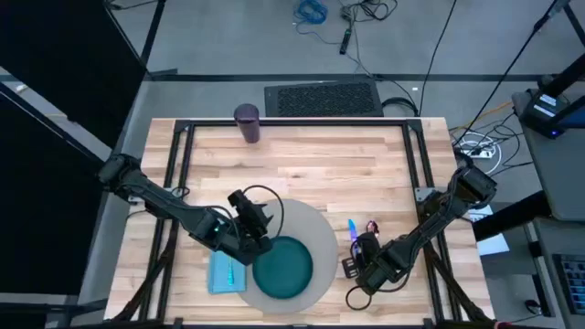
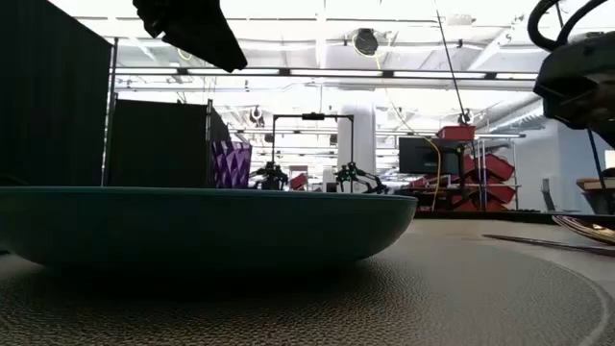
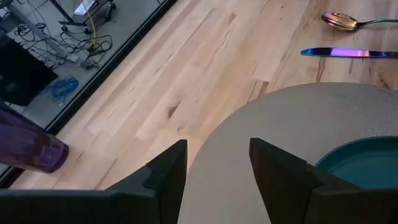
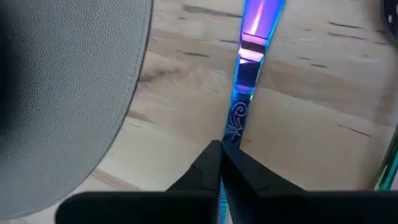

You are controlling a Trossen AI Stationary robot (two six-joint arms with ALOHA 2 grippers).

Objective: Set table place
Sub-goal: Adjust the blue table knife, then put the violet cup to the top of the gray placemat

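Teal plate [image 1: 283, 267] on grey mat [image 1: 315, 228] at near edge of pale wood tabletop [image 1: 320, 160]; napkin [image 1: 222, 272] touching mat; purple cup [image 1: 247, 123] well apart; left hand [image 3: 217, 163] over mat, fingers parted, empty; right hand [image 4: 221, 152] clenched on blue knife [image 4: 249, 74] beside mat.

Bare wood table [image 1: 302, 164] fills the upper middle of the high view, blocked only by the purple cup [image 1: 247, 123] at top left. Mat [image 1: 322, 228], teal plate [image 1: 282, 267], napkin [image 1: 222, 272] and both arms crowd the bottom.
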